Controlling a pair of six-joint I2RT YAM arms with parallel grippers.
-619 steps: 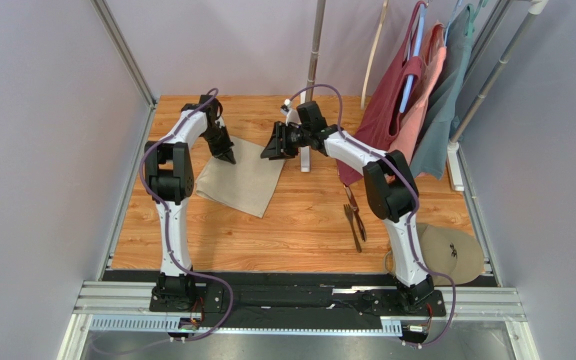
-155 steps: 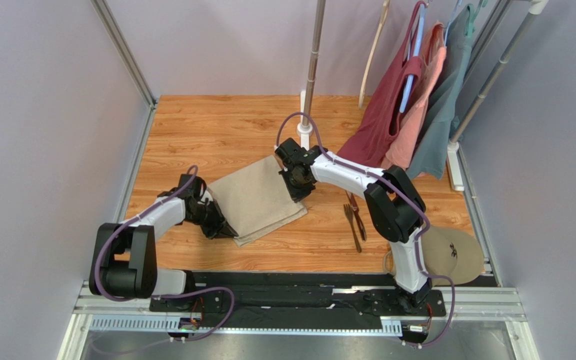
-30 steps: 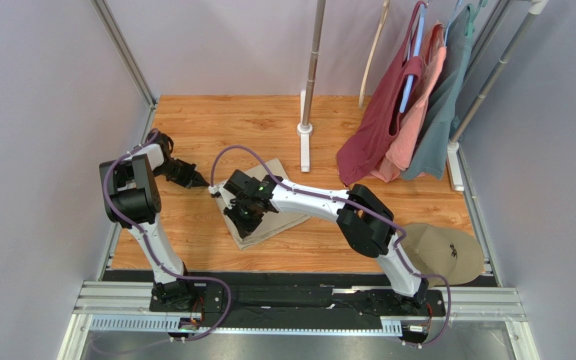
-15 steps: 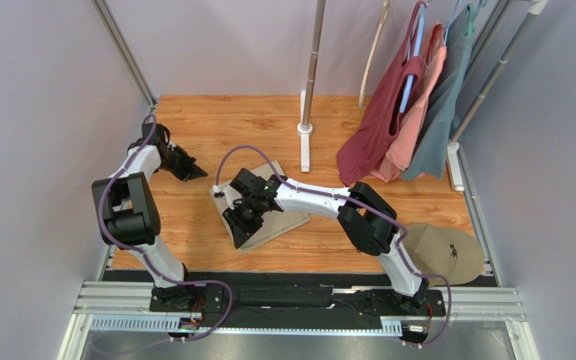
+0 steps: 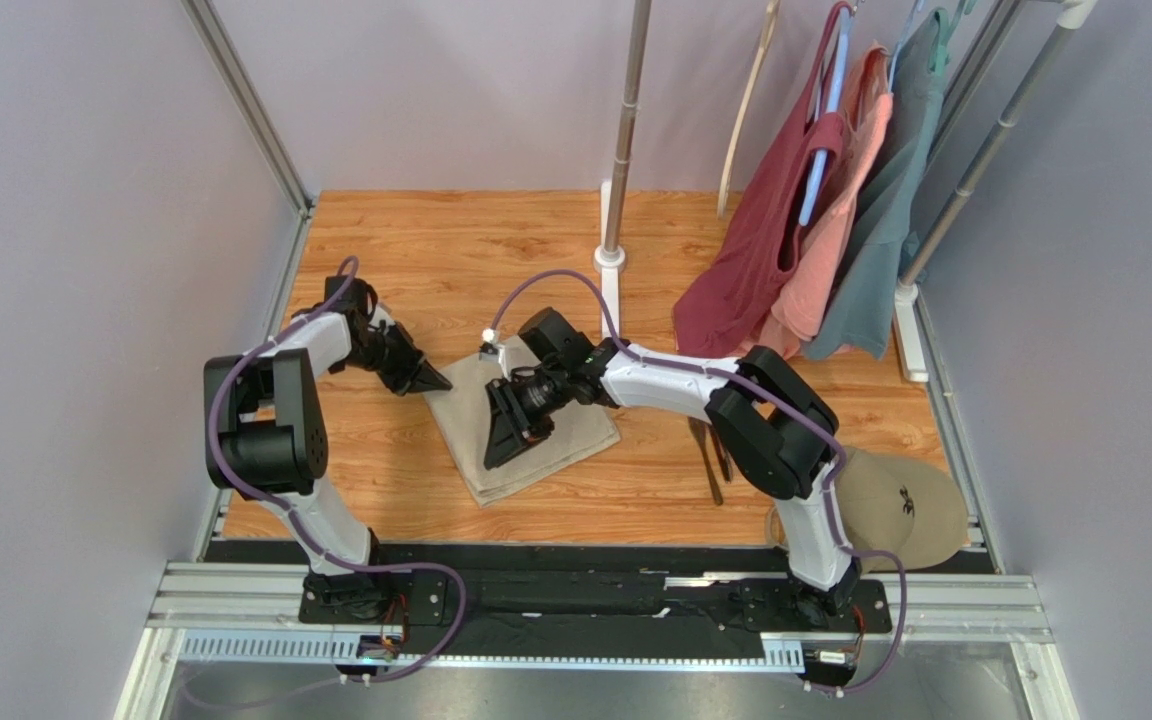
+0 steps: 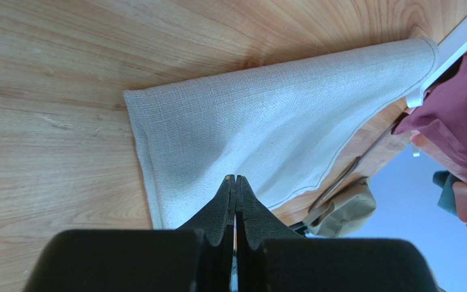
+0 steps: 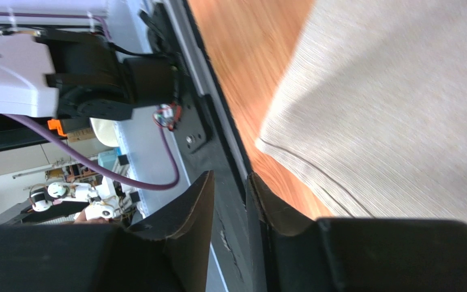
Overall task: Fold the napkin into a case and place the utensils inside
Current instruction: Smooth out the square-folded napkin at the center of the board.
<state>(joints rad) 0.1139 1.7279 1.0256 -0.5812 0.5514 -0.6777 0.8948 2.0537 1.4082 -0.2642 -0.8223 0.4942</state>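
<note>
I am holding my left claw (image 6: 236, 182) pressed together, gripping nothing. Its tip is hanging over the folded beige-tan woven cloth napkin (image 6: 266, 134), on the side nearest the left edge of the wooden table (image 5: 432, 255); I cannot tell whether it is touching. My right claw (image 7: 230, 179) is standing partly spread and empty above the napkin's near corner. The napkin is lying in layers left of the table's middle. It is looking light, limp and slightly grippy, so I am judging a pinch at a hemmed corner, through all layers, best. The slim dark brown metal utensils (image 5: 713, 458) are lying toward the right edge, thin, stiff and likely slippery; I am favouring mid-handle.
</note>
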